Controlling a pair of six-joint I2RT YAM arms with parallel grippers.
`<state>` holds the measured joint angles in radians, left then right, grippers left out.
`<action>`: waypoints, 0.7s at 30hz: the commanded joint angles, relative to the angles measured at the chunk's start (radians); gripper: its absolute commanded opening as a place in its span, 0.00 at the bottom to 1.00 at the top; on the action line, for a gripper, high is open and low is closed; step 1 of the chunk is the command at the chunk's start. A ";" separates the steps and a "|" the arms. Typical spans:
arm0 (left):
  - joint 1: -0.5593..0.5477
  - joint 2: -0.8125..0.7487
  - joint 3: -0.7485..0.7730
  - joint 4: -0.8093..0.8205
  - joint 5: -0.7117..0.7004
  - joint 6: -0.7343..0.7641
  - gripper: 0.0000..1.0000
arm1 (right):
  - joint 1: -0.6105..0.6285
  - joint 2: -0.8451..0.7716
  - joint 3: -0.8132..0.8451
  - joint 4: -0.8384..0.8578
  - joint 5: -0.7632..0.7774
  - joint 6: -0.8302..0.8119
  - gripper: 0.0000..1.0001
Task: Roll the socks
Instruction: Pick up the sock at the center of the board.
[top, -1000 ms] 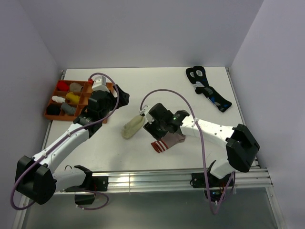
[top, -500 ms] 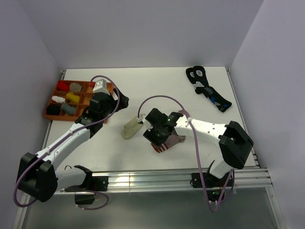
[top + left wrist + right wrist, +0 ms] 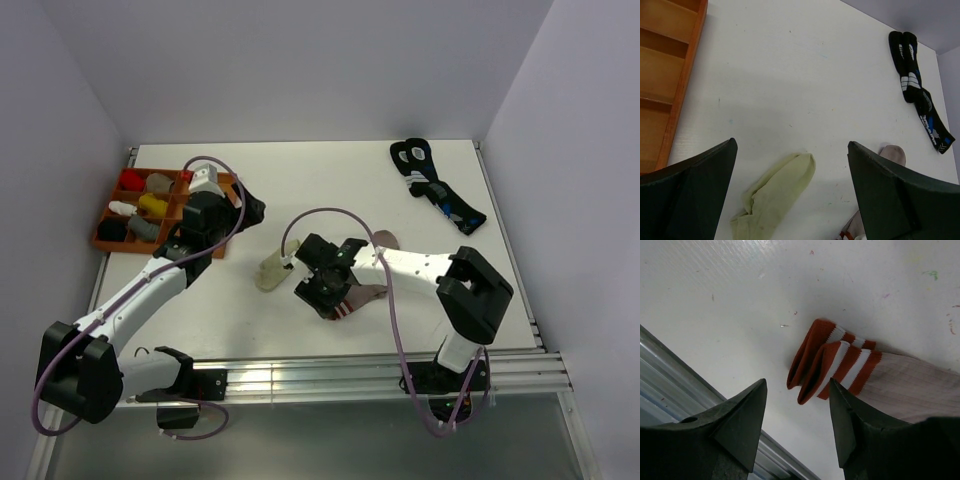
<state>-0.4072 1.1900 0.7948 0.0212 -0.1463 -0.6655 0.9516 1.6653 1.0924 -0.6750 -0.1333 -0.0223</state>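
The taupe sock (image 3: pixel 362 293) lies flat mid-table with its red-and-white striped cuff (image 3: pixel 336 308) toward the near edge. The pale cream sock (image 3: pixel 270 270) lies crumpled just left of it. My right gripper (image 3: pixel 316 288) hovers open over the cuff. In the right wrist view the cuff (image 3: pixel 835 359) shows just beyond my right gripper (image 3: pixel 797 383), touching neither finger. My left gripper (image 3: pixel 247 210) hangs open beside the tray, back and left of the cream sock. The left wrist view shows the cream sock (image 3: pixel 775 197) between and below the wide fingers of my left gripper (image 3: pixel 791 144), and the taupe toe (image 3: pixel 892 154).
An orange divided tray (image 3: pixel 105 241) with small sock bundles stands at the left, and its wall (image 3: pixel 682 85) shows in the left wrist view. Black socks with blue-and-white marks (image 3: pixel 437 190) lie at the back right. An aluminium rail (image 3: pixel 330 375) runs along the near edge.
My right gripper has moved nearer, from over the sock's middle to above the striped cuff. The left gripper has drawn back slightly toward the tray. Both socks lie as before.
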 commanded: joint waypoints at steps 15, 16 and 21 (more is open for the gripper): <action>0.013 -0.099 -0.149 0.092 0.094 -0.031 0.98 | 0.013 0.132 0.057 0.031 -0.002 0.005 0.45; 0.013 -0.104 -0.164 0.115 0.103 -0.037 0.98 | 0.013 0.131 0.054 0.040 0.004 0.004 0.37; 0.013 -0.106 -0.242 0.169 0.137 -0.072 0.94 | 0.004 0.117 0.034 0.106 0.057 -0.016 0.16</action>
<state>-0.3977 1.1019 0.5823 0.1089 -0.0521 -0.7044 0.9577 1.7782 1.1149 -0.6426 -0.1200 -0.0238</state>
